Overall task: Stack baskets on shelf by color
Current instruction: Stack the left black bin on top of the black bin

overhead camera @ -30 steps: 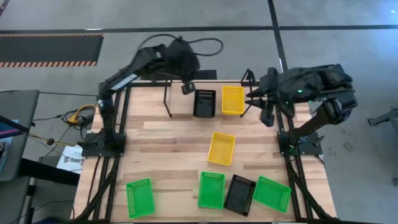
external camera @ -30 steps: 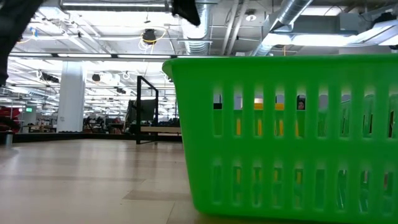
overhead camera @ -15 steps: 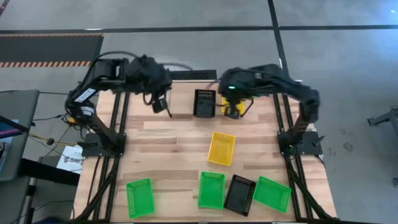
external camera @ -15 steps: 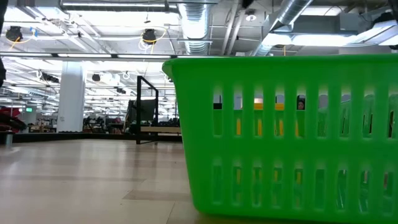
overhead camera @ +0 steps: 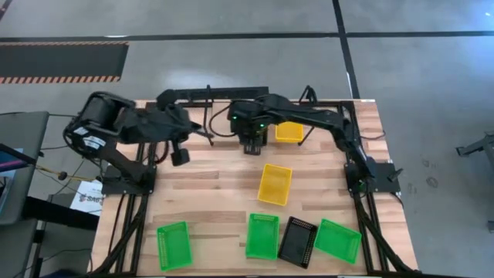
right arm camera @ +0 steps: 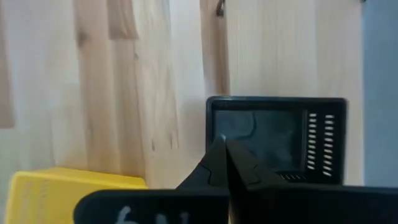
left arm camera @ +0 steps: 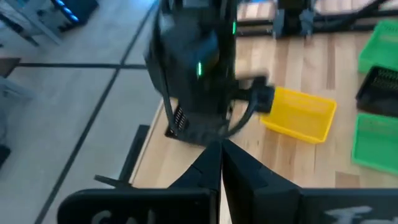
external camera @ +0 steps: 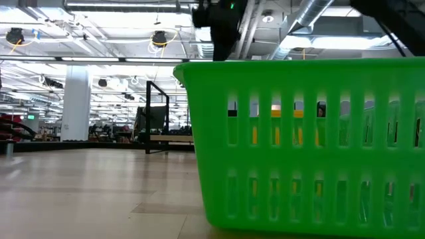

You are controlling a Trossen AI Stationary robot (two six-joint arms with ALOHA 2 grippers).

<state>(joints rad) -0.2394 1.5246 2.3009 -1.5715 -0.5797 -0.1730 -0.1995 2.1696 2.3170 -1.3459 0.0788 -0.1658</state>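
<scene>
My right pincer (overhead camera: 252,147), now clenched empty, has swung over the black basket (right arm camera: 277,138); my left pincer (overhead camera: 181,157), also clenched, has drawn back over the tabletop (overhead camera: 208,185).

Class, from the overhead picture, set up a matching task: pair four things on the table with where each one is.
Things:
1. right gripper
2. left gripper
3. loose yellow basket
4. leftmost green basket

Places:
a. middle of the table
b. over the black basket on the shelf
c. near left corner
d. above bare wood, left of the shelf's baskets

Pairs: 1-b, 2-d, 3-a, 4-c
</scene>
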